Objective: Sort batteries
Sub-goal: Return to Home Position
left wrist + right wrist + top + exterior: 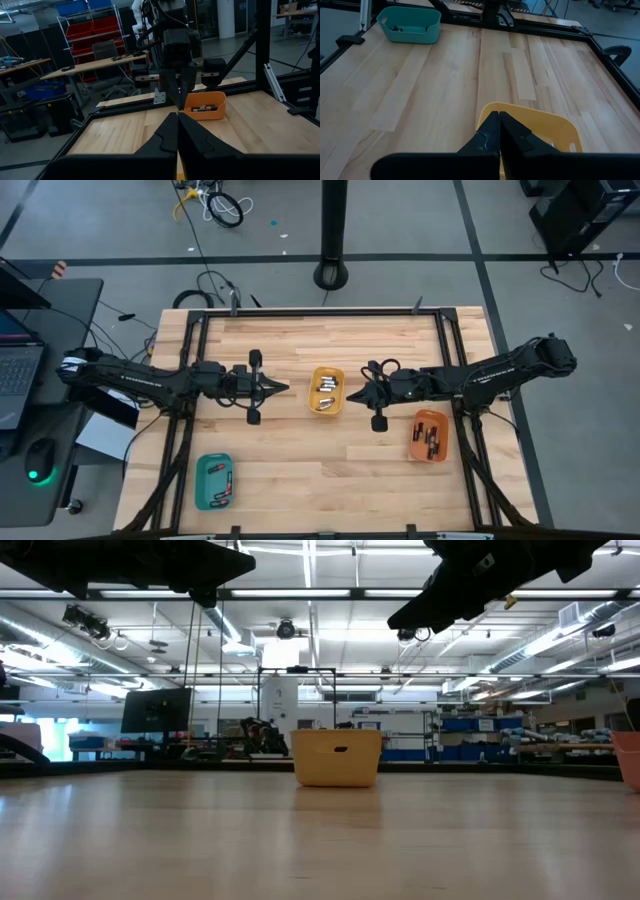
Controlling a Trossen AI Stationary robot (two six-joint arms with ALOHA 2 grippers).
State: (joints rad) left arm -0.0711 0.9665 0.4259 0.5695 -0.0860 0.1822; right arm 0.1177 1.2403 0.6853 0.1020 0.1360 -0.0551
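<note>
Yellow tray [313, 385] sits mid-table [300, 450] w/ silvery batteries [325, 394] lying inside it. More batteries, dark ones, lie in the orange tray [416, 445], which is on the R-arm side of the yellow tray and a bit nearer the front edge. A few more lie in the teal tray [205, 480], well apart from the yellow tray on the L-arm side, by the front edge.

L gripper [284, 388] is near the yellow tray on its L side, tips aimed at it. Its own cam shows the two fingers pressed together tip to tip w/ nothing between them.

R gripper [352, 393] is just beside the yellow tray on the opposite side, tips also aimed at it, so the two grippers face each other across the tray. Its own cam shows the fingers meeting w/ no gap and nothing held, and the tips show against the yellow tray's far rim.

Low cam shows both arms up high, well clear of the yellow tray's top and touching neither tray nor table. It shows the yellow tray upright in the centre, w/ part of the orange tray at the R border.
</note>
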